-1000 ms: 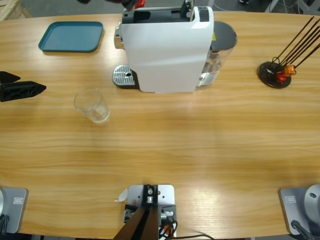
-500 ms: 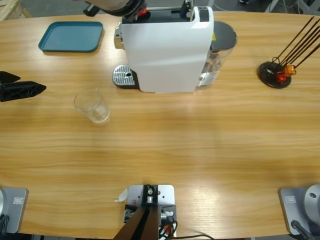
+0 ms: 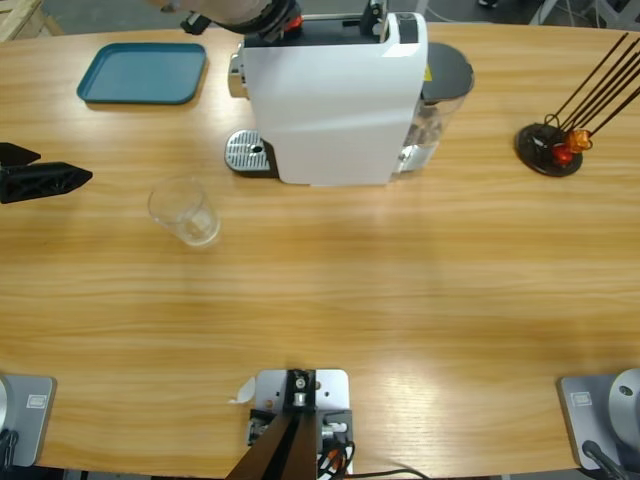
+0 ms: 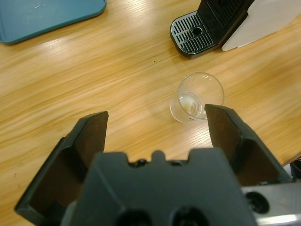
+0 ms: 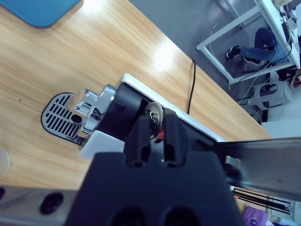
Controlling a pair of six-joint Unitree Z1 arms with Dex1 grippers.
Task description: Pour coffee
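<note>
1. Coffee capsule [image 5: 153,118], small, round and silvery with red behind it, sits pinched between the two black jaws of the right gripper [image 5: 154,123], which are closed tight on it.
2. That gripper hangs over the top rear left corner of the boxy white coffee machine [image 3: 335,100]. Its arm [image 3: 232,8] comes in from the top edge of the high view.
3. The left gripper [image 4: 155,115] has its jaws spread wide and holds nothing. It hovers near the table's left edge.
4. A small clear glass tumbler [image 4: 196,96] stands upright on the table ahead of the left gripper, just past one jaw tip in the wrist view. It touches neither jaw.
5. The tumbler's bottom looks pale. Whether it holds any coffee cannot be told.
6. Beyond the tumbler lies the machine's perforated metal drip tray [image 3: 247,152], with the chrome spout above it.
7. A rectangular teal plastic tray [image 3: 143,72] lies at the far left of the long wooden table [image 3: 400,290].
8. A transparent water tank [image 3: 440,100] is fixed to the machine's right side.
9. A round black stand holding thin dark sticks [image 3: 548,148] stands well apart at the right.
</note>
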